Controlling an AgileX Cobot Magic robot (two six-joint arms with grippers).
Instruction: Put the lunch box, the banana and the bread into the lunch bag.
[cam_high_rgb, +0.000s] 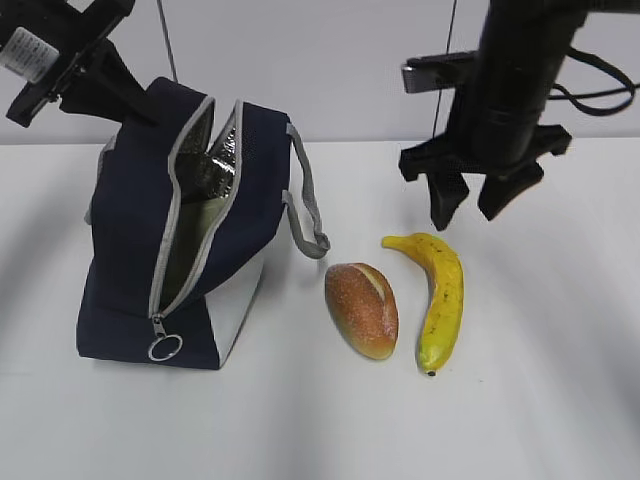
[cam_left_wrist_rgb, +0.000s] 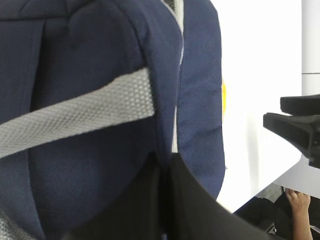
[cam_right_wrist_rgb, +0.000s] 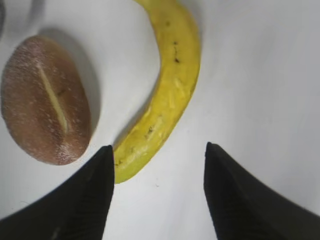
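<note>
Hovering right gripper (cam_right_wrist_rgb: 157, 187) spread, off banana (cam_right_wrist_rgb: 167, 95) tip — you risk nudging bread (cam_right_wrist_rgb: 45, 100); left gripper shut behind lunch bag (cam_high_rgb: 130, 230).

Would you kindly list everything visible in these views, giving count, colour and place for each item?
Navy-blue fabric lunch bag: one, navy with white side panel and grey strap handles, standing at the table's left, zipper open, silver lining showing.
Oval speckled bread loaf: one, golden-brown with a pale slash, lying right of the bag.
Curved banana: one, yellow with dark specks, lying right of the bread, apart from it.
White table: one, under everything.
Lunch box: none visible outside the bag.
Left gripper: black, at the bag's upper rear.
Right gripper: black, open, hovering above the banana's far end.
</note>
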